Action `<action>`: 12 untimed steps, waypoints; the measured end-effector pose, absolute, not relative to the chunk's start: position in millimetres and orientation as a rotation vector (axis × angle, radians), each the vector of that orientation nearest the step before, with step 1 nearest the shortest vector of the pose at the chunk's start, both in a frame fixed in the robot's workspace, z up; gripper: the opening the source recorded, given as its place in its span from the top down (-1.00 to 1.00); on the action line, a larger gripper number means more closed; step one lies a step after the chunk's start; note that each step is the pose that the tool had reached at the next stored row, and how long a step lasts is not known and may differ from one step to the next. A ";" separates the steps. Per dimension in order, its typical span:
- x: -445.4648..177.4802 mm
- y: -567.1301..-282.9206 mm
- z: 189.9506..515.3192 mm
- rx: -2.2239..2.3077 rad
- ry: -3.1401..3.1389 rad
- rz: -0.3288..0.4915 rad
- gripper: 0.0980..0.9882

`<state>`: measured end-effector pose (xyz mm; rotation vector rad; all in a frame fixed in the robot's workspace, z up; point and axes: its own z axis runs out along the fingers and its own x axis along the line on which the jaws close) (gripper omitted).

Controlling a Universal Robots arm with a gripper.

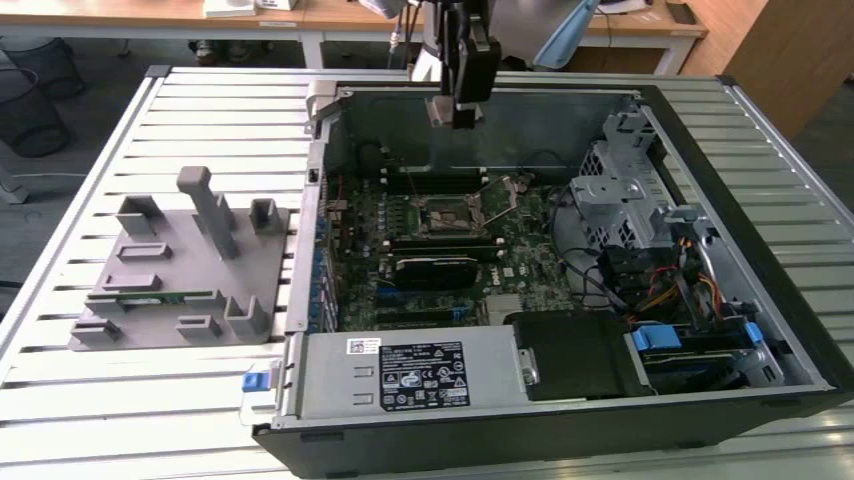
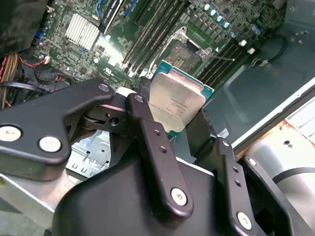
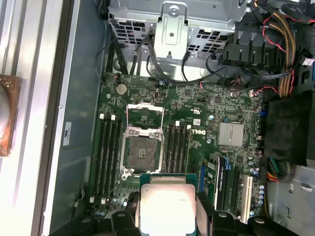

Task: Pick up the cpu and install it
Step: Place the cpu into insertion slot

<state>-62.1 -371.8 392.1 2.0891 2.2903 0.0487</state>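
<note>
My gripper [image 1: 461, 112] hangs above the motherboard of the open computer case [image 1: 747, 330], shut on the cpu [image 1: 447, 108]. In both wrist views the cpu [image 2: 177, 101] [image 3: 166, 206] is a flat square chip with a silvery top, held by its edges between the two black fingers [image 2: 147, 132]. The motherboard socket [image 3: 142, 150] [image 2: 184, 51] lies below and apart from the chip. Its metal frame is swung open and its bed is bare. In the exterior view the socket [image 1: 441, 213] is in the middle of the board, below the gripper.
Memory slots [image 3: 108, 152] flank the socket. A metal drive cage [image 1: 627, 190] and cable bundles [image 1: 667, 290] fill the case at the exterior view's right, and a power supply [image 1: 400, 375] sits at the front. A grey fixture [image 1: 180, 270] stands on the slatted table [image 1: 80, 420].
</note>
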 end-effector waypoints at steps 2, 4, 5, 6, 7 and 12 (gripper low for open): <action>-62.1 -371.6 391.5 2.090 2.289 0.049 0.01; -62.2 -371.6 391.1 2.091 2.289 0.048 0.01; -62.1 -371.5 390.8 2.091 2.288 0.048 0.01; -62.1 -371.5 390.5 2.091 2.288 0.048 0.01; -62.1 -371.5 390.2 2.092 2.288 0.048 0.01; -62.1 -371.5 389.0 2.093 2.287 0.048 0.01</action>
